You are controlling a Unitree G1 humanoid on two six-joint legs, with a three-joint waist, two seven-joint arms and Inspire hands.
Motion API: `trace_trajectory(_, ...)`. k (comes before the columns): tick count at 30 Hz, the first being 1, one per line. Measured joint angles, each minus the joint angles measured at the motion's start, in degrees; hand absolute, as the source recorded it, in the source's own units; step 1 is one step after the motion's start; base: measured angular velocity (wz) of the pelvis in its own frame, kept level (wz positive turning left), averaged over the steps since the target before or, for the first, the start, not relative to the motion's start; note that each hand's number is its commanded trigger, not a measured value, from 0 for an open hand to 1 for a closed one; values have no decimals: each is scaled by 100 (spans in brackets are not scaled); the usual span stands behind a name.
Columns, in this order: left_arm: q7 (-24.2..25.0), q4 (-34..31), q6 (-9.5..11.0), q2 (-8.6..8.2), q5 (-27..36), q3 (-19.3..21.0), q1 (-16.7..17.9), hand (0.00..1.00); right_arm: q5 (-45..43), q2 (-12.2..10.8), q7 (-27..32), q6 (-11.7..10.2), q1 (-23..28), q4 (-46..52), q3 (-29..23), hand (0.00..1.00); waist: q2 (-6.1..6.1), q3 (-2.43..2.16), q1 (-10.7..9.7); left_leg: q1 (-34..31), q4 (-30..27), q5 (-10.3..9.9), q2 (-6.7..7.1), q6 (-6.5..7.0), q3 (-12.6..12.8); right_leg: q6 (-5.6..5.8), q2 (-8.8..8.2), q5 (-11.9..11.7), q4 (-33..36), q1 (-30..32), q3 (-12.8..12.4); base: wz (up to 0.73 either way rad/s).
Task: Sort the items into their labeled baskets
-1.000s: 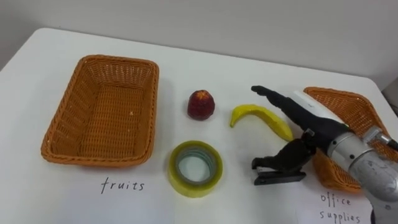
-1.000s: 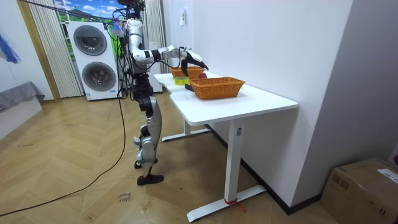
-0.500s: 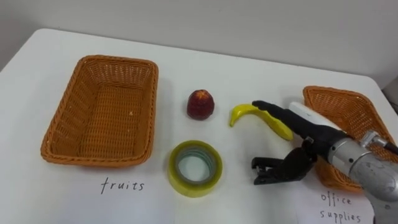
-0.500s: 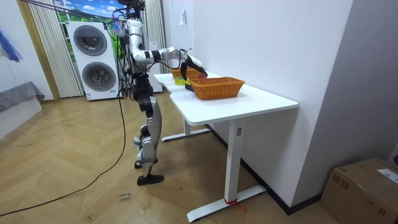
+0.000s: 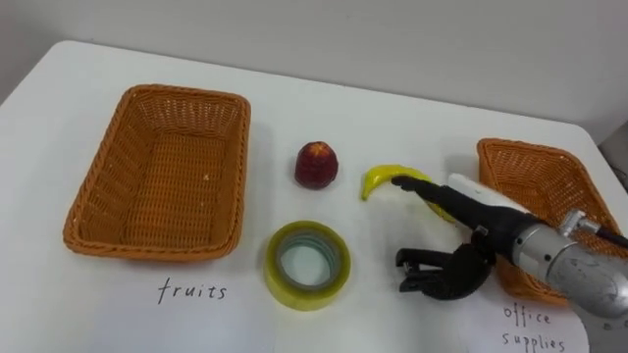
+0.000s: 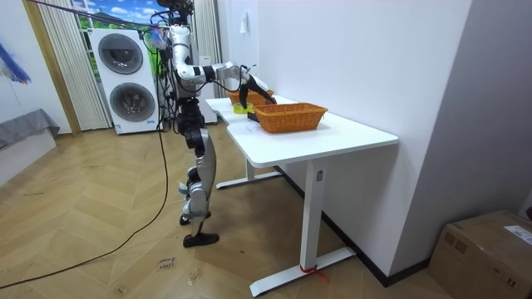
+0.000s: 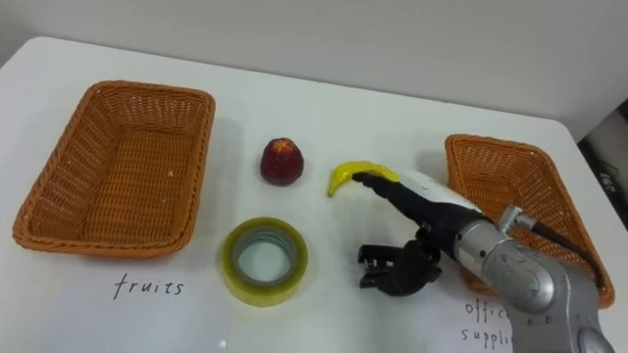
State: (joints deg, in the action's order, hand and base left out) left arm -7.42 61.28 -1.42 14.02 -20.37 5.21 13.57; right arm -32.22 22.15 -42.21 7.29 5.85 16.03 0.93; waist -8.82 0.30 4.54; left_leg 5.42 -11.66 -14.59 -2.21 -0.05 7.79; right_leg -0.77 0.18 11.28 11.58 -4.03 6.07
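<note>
— Right hand [image 5: 476, 221]?
— Spread wide, empty: thumb at the stapler [image 5: 417, 285] on the table, fingers over the banana [image 5: 378, 177].
— Risk?
— Closing could hook the banana, or push the stapler away from the basket [image 5: 531, 148] beside it.

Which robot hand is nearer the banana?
Right. The right robot hand reaches over the banana, covering its right part; the left robot hand is nowhere near it on the table.
</note>
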Motion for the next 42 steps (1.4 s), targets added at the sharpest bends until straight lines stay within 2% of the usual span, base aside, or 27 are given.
trace_trajectory(4, 78, -1, -3, 25, 5, -210, -35, 0, -40, 0, -112, 31, -1, -20, 124, 0, 32, 17, 65, 4, 1, 0, 0, 0, -1, -2, -1, -1, 0, 1, -3, 0)
trace_trajectory(9, 144, -13, -3, 26, 12, -218, -33, 0, -64, 0, -182, 31, -1, -22, 244, 0, 77, 32, 62, 1, 4, 0, 2, 0, -2, -2, -2, -1, 0, 0, -1, 0)
trace_trajectory(22, 144, -220, -4, 51, 4, -334, -55, 0, -440, 17, -231, 35, -1, -24, 294, 0, 163, 30, 63, 4, 1, 5, 1, -4, 0, -3, -2, -2, 0, 3, -2, 0)
trace_trajectory(30, 137, -222, -4, 58, 18, -337, -29, 0, -443, 23, -276, 35, -1, -28, 295, 0, 158, 24, 63, 4, 4, 14, 1, -6, -3, -4, -2, -3, 0, 1, 2, 0)
trace_trajectory(33, 133, -219, -4, 62, 27, -328, -54, 0, -492, 25, -275, 36, -28, -203, 294, 0, 132, 7, 60, 2, 0, 16, 1, -6, -9, -5, -5, -4, 1, -6, 10, 0)
trace_trajectory(42, 146, -221, -75, 64, 2, -305, -62, 0, -1250, 30, -276, 162, -28, -413, 279, 0, 101, -1, 42, -22, -4, 19, 2, -6, -12, -7, -4, -5, 4, -1, 5, 0)
